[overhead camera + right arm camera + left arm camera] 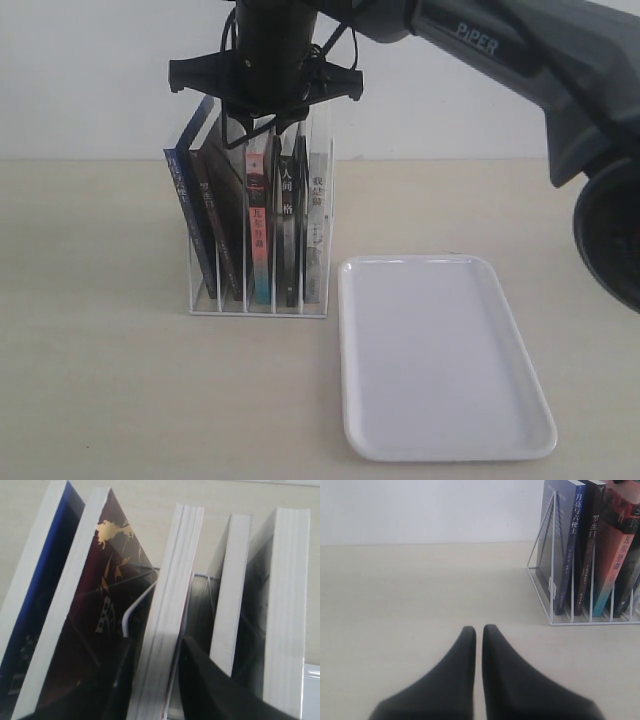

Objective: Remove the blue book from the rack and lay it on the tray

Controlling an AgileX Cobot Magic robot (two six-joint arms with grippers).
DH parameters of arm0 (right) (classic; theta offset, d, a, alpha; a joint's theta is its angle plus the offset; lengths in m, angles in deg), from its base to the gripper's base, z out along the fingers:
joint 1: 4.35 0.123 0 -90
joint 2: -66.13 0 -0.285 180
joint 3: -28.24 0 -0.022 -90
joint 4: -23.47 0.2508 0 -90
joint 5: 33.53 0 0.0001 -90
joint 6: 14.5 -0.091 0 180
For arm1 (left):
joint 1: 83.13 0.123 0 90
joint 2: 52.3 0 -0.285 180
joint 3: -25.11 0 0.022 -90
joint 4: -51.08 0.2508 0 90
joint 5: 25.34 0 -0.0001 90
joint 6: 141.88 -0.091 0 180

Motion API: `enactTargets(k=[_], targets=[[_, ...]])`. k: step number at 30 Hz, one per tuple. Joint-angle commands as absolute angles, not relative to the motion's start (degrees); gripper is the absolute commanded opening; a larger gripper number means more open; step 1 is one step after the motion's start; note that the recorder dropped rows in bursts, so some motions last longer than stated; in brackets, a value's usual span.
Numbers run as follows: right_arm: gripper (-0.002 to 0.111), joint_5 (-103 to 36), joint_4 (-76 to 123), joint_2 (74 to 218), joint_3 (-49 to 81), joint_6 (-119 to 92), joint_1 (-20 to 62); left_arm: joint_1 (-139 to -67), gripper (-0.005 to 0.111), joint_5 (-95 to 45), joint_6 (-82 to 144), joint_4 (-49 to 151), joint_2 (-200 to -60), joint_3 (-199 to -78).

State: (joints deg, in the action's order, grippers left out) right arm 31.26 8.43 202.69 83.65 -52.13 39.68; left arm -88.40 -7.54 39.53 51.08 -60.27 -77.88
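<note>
The white wire rack (255,311) (540,555) holds several upright books. Leaning in its leftmost slot is the blue book (188,215) (570,545) (35,595). My right gripper (272,125) (156,647) hangs over the rack's middle. Its fingers stand part open on either side of the top of the red-and-teal-spined book (259,230) (170,580), two slots from the blue one. The white tray (440,360) lies flat to the right of the rack with nothing on it. My left gripper (479,629) is shut on nothing, low over the table and left of the rack.
The black-spined book (222,220) (590,550) stands between the blue book and the red-and-teal-spined one. Two more books (300,220) fill the right slots. The right arm (520,50) reaches in from the upper right. A pale wall stands behind the table.
</note>
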Motion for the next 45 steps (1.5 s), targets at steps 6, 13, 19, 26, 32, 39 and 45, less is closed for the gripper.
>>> enactTargets(k=[6,13,19,26,32,39,45], targets=[[0.03,32.22,8.48,203.3,83.66,-52.31,39.62,-88.27,0.004,-7.62,39.91,51.08,-60.09,-77.67],[0.03,31.86,8.32,204.87,83.66,-52.05,39.62,-88.27,0.004,-7.62,39.91,51.08,-60.09,-77.67],[0.029,31.21,8.19,204.63,83.66,-52.38,39.62,-88.27,0.004,-7.62,39.91,51.08,-60.09,-77.67],[0.005,31.32,7.95,204.63,83.66,-53.39,39.62,-88.27,0.004,-7.62,39.91,51.08,-60.09,-77.67],[0.0,31.32,7.95,204.52,83.66,-53.39,39.62,-88.27,0.004,-7.62,39.91,51.08,-60.09,-77.67],[0.0,31.32,7.86,201.75,83.66,-53.49,39.62,-88.27,0.004,-7.62,39.91,51.08,-60.09,-77.67],[0.0,31.78,7.53,199.65,83.66,-53.49,39.62,-88.27,0.004,-7.62,39.91,51.08,-60.09,-77.67]])
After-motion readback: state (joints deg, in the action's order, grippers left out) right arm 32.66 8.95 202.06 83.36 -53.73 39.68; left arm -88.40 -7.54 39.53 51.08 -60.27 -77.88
